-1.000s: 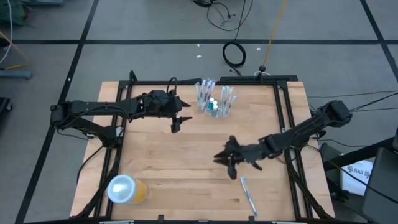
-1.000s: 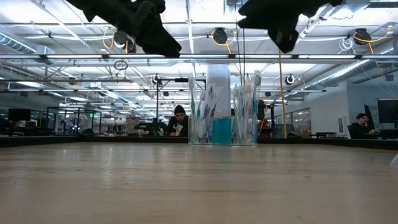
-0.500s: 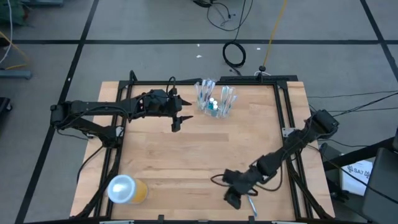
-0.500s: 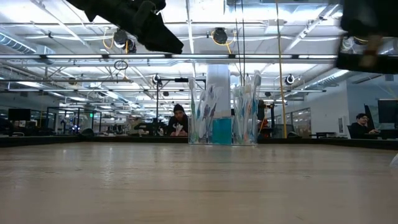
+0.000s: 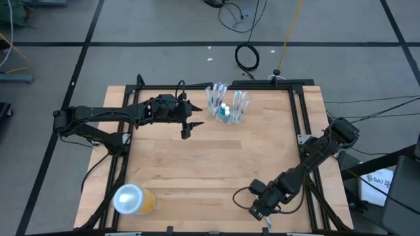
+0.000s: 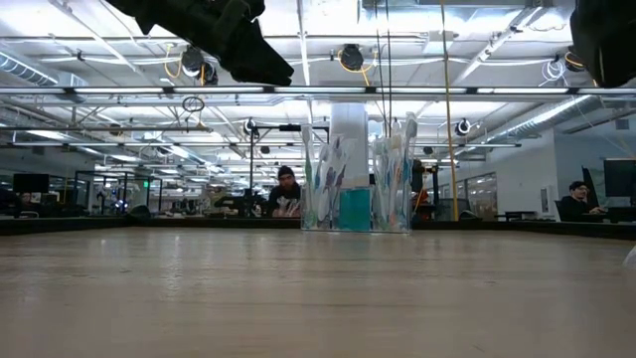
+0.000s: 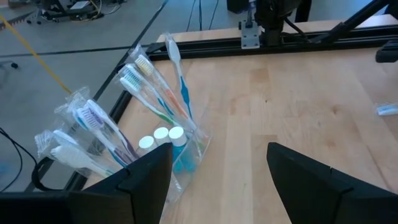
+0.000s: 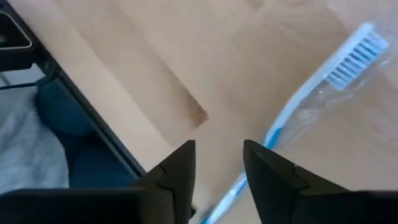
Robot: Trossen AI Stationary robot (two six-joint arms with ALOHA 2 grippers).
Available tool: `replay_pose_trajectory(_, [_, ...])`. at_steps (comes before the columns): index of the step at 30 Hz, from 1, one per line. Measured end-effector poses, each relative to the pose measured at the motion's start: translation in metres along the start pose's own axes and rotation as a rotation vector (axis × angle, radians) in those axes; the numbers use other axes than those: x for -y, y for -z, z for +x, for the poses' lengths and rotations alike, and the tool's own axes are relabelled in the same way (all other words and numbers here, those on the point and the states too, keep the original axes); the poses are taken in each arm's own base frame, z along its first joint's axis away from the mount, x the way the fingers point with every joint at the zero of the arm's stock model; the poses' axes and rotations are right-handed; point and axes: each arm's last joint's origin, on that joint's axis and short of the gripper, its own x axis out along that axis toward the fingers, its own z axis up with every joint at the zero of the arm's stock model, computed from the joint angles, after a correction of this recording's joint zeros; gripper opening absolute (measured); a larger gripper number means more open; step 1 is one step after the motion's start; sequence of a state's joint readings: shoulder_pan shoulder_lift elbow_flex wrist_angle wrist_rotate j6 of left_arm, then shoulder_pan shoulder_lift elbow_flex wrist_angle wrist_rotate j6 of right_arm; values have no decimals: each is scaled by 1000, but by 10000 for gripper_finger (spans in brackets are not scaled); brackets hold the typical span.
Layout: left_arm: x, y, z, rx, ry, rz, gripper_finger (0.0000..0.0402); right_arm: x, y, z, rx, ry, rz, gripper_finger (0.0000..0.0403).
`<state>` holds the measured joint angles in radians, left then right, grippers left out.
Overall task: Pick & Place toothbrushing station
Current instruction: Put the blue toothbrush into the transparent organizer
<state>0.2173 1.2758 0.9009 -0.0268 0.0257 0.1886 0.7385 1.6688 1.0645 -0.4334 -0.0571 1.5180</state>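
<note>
A small clear cup (image 5: pixel 226 107) stands upright on its base at the table's far middle. It holds several wrapped toothbrushes (image 7: pixel 158 93) and teal tubes with white caps (image 7: pixel 163 135). My left gripper (image 5: pixel 187 129) hovers open just left of the cup, with nothing between its fingers. One more toothbrush (image 8: pixel 323 81), blue-handled and in a clear wrapper, lies flat near the table's near edge. My right gripper (image 8: pixel 219 165) points steeply down over its handle, fingers a little apart and clear of it. In the high view the right gripper (image 5: pixel 257 210) hides this toothbrush.
A wide orange-yellow cup with a white lid (image 5: pixel 134 199) stands upright at the near left corner. Black frame rails (image 5: pixel 303 131) run along the table's sides. Bare wood (image 5: pixel 210 164) spreads between the two arms.
My right gripper has swung from the table's middle toward the near edge and come down, rolling and tipping from nearly level to steeply down. It now stands over the lying toothbrush, which has not moved.
</note>
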Motion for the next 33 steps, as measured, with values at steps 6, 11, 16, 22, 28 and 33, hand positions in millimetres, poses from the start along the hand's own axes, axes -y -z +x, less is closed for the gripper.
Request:
replay_pose_trajectory(6, [0, 0, 0, 0, 1, -14, 269, 8, -4, -1, 34, 86, -1, 150])
replay_pose_trajectory(11, [3, 0, 0, -7, 11, -11, 269, 15, -9, 2, 63, 110, 13, 158])
replay_pose_trajectory(16, [6, 2, 0, -29, 27, -3, 269, 26, -9, 13, 62, 73, 14, 158])
replay_pose_trajectory(22, [9, 3, 0, -46, 38, -3, 269, 38, -8, 24, 51, 9, 9, 159])
replay_pose_trajectory(28, [11, 3, 0, -44, 46, -1, 269, 43, -11, 23, 20, 11, -52, 149])
replay_pose_trajectory(33, [14, 2, 0, -42, 54, 1, 269, 45, -16, 4, 25, -3, -40, 140])
